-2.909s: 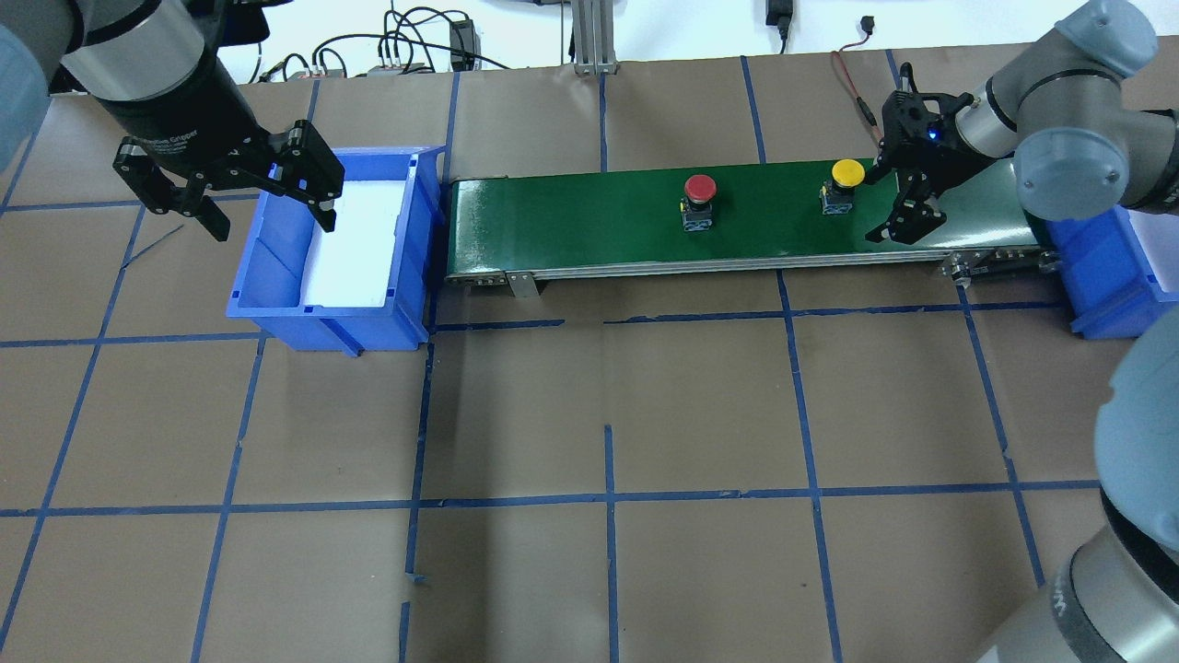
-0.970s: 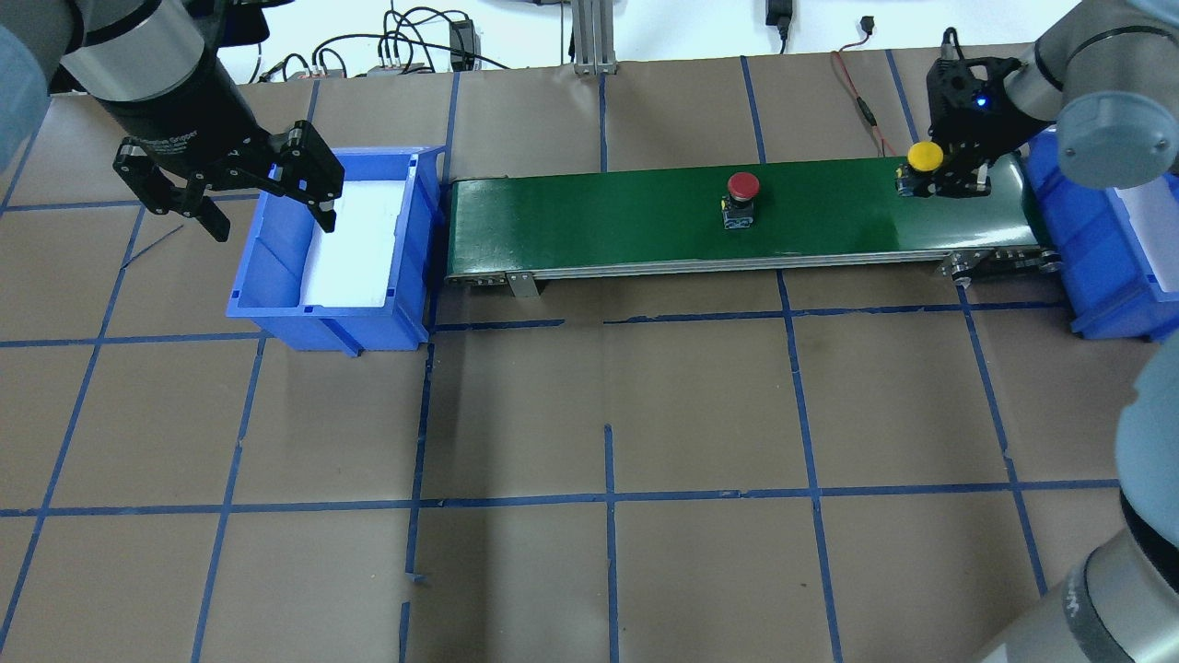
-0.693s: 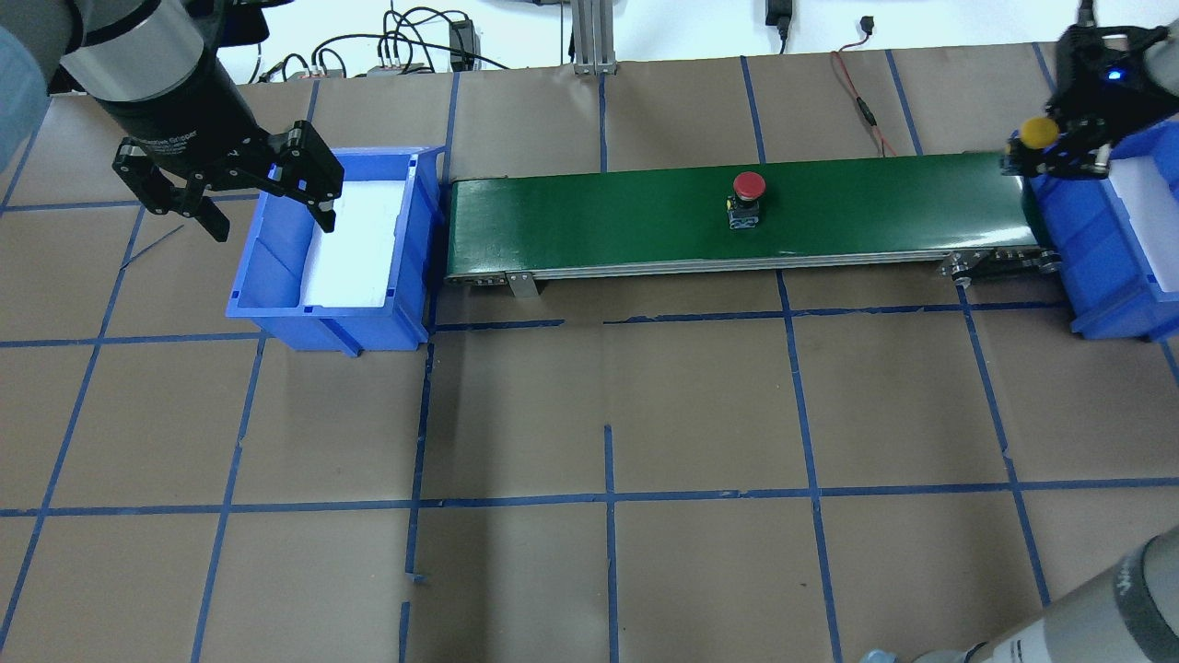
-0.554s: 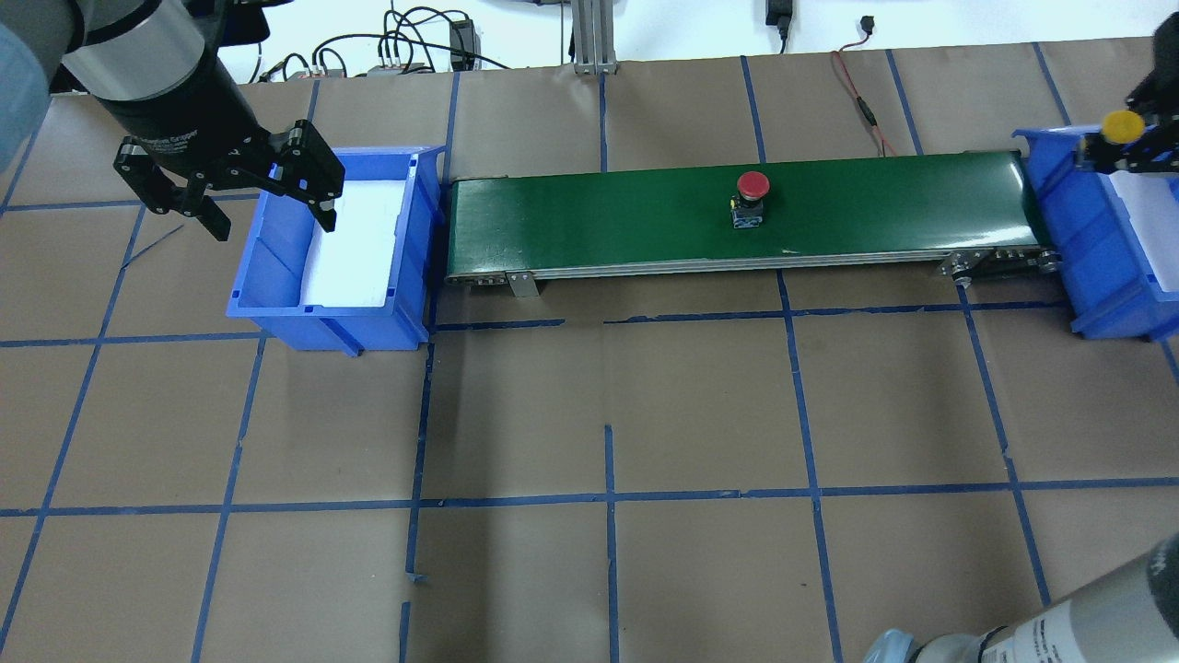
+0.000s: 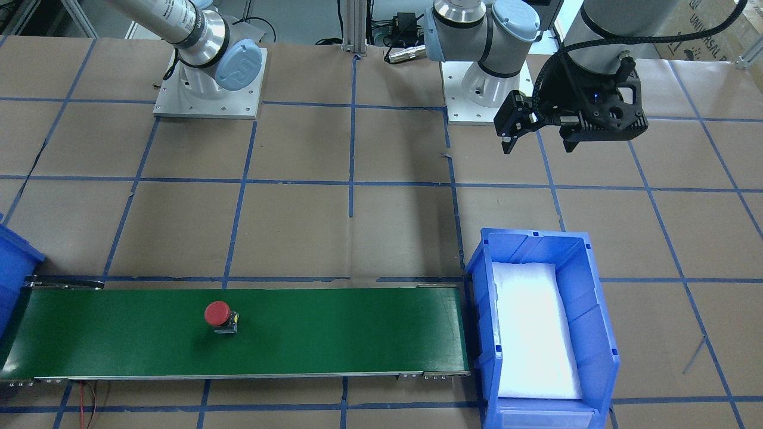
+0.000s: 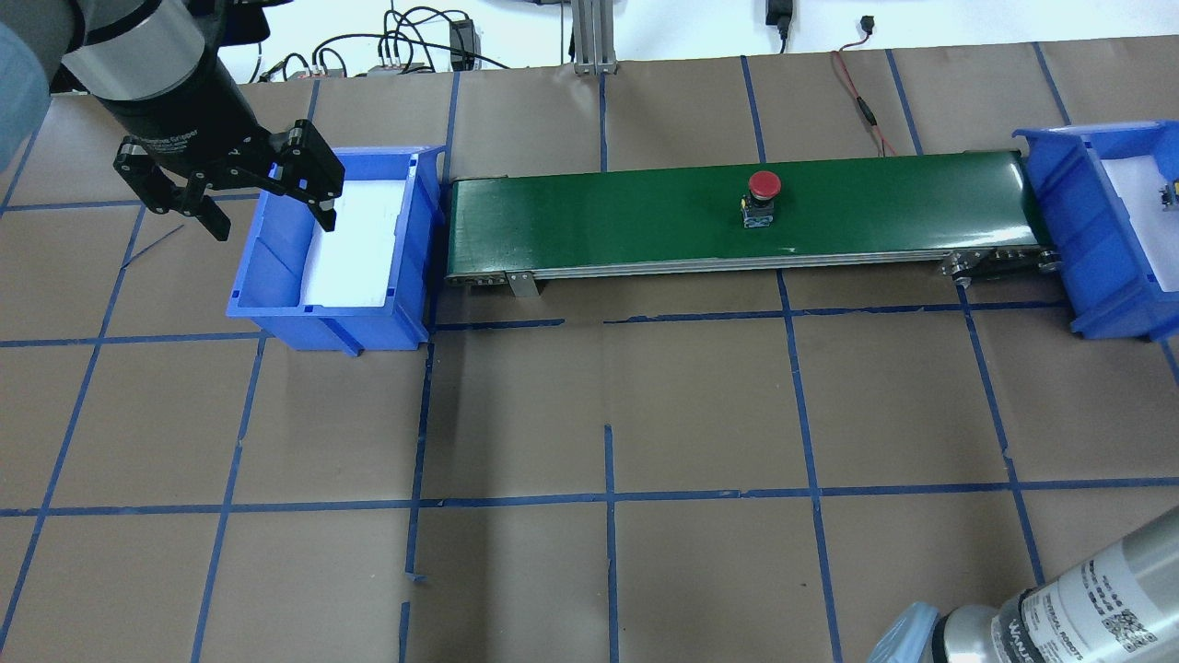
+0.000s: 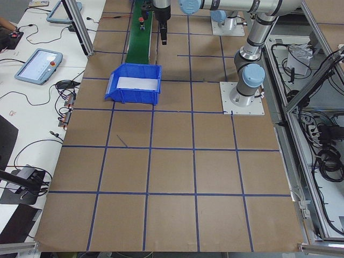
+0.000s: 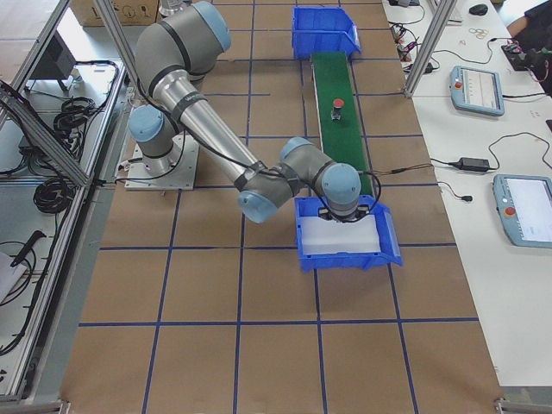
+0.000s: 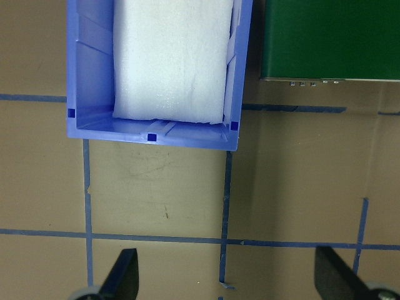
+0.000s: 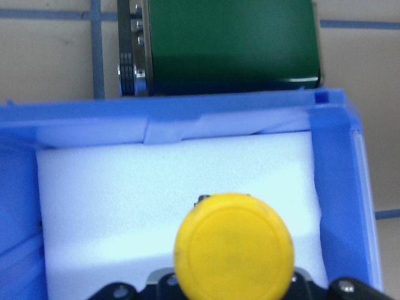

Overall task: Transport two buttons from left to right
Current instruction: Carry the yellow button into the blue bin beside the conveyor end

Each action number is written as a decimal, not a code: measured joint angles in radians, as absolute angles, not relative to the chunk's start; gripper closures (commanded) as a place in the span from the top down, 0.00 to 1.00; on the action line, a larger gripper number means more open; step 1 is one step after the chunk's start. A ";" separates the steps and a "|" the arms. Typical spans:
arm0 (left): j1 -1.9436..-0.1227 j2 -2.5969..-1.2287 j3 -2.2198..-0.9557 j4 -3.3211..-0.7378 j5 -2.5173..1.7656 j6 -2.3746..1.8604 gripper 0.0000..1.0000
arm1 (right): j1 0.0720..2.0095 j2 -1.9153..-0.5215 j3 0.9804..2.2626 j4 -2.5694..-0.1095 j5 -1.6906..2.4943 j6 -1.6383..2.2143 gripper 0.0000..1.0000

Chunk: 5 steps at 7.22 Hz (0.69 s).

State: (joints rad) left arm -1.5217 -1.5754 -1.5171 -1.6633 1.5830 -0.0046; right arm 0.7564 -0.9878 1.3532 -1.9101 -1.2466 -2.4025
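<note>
The red button (image 6: 764,189) stands upright on the green conveyor belt (image 6: 599,216), right of its middle; it also shows in the front-facing view (image 5: 217,314). The yellow button (image 10: 233,253) is held in my right gripper (image 10: 231,289), which is shut on its body over the white foam of the right blue bin (image 10: 340,187). In the overhead view this gripper is almost wholly past the right edge. My left gripper (image 6: 273,224) is open and empty, high above the table, in front of the left blue bin (image 6: 276,313).
The left bin (image 5: 602,333) holds only white foam. The right bin (image 6: 1073,221) stands at the belt's right end. Cables (image 6: 405,51) lie at the table's far edge. My right arm's forearm (image 6: 1059,617) crosses the near right corner.
My right gripper took hold of the yellow button on the belt and carried it right, over the right bin. The red button rode right along the belt. The left arm has not moved.
</note>
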 measured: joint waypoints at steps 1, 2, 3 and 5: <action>-1.522 -1.575 -1.517 -1.664 1.583 -0.005 1.00 | 0.752 -0.957 1.339 -1.913 -1.257 -2.417 0.08; -1.522 -1.575 -1.517 -1.664 1.583 -0.005 1.00 | 0.751 -0.942 1.335 -1.917 -1.273 -2.421 0.08; -1.522 -1.575 -1.517 -1.664 1.583 -0.006 1.00 | 0.751 -0.928 1.339 -1.934 -1.291 -2.423 0.08; -1.522 -1.575 -1.517 -1.664 1.583 -0.005 1.00 | 0.753 -0.914 1.356 -1.967 -1.318 -2.423 0.09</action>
State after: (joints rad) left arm -1.5217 -1.5754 -1.5171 -1.6640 1.5831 -0.0051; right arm 0.7530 -0.9141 1.3563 -1.9670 -1.3183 -2.4233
